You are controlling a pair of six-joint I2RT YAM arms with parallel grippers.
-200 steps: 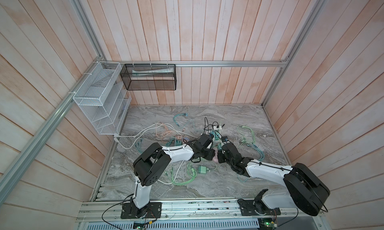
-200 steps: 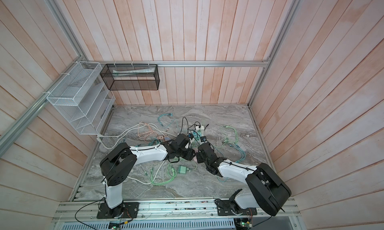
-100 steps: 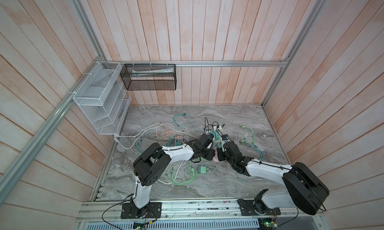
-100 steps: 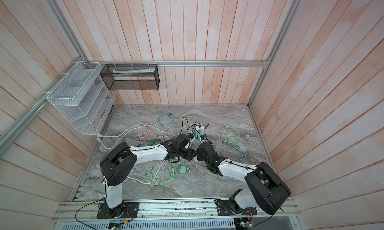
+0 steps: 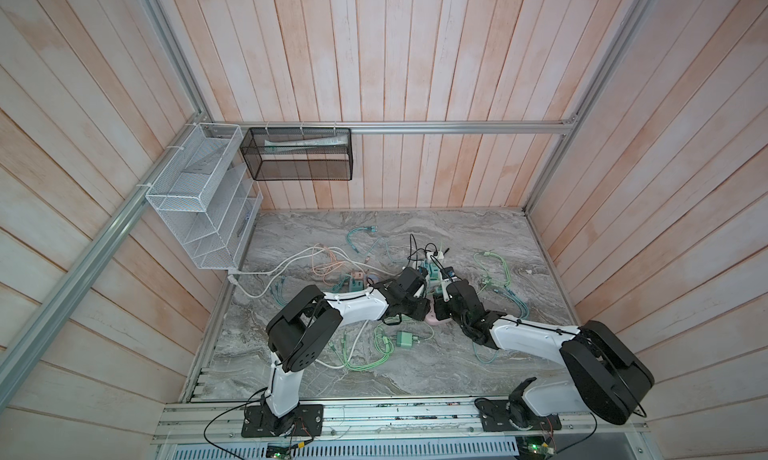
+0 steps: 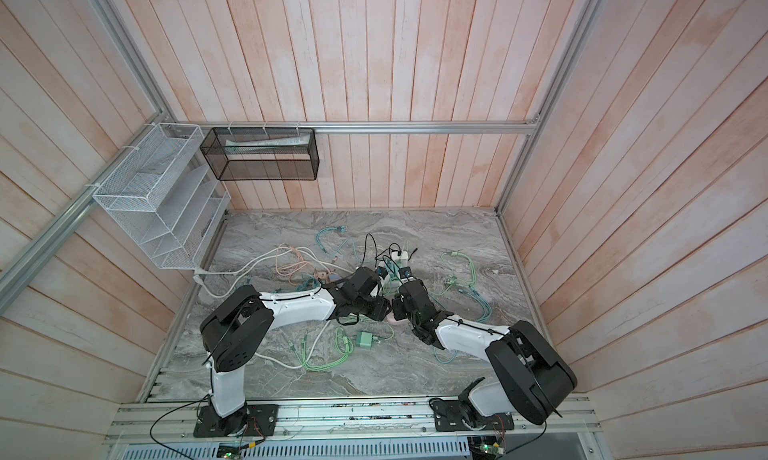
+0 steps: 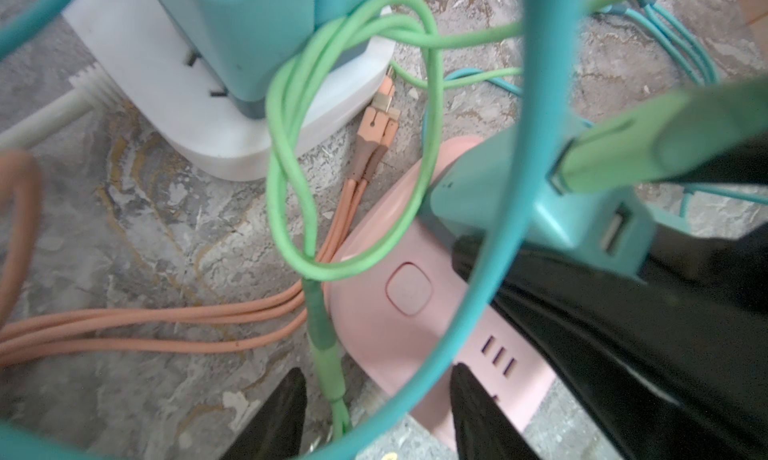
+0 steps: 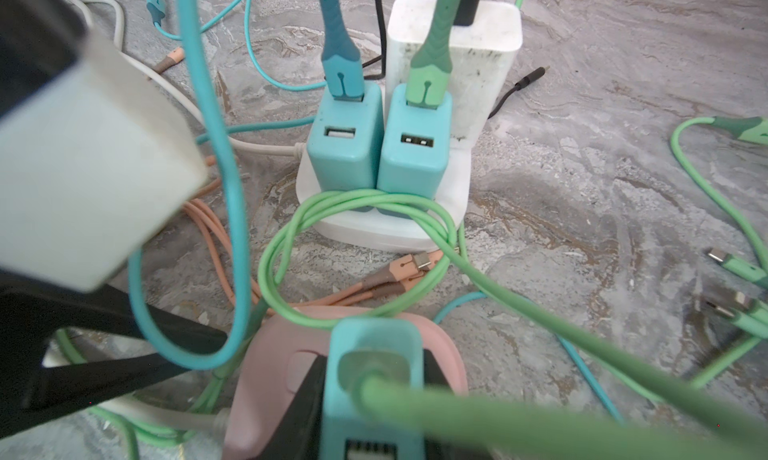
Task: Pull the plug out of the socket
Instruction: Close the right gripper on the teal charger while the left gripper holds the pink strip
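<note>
Hardly anything moved: the right end effector shifted slightly, clamped on the teal plug, which seems still seated in the pink socket strip on the bench; the left end effector stands apart over it.

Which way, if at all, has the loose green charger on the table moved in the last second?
No. The green charger lies where it was, no nearer the front edge of the table in a top view.

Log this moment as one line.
right gripper: shut on charger | left gripper: open, over strip | charger: on strip
</note>
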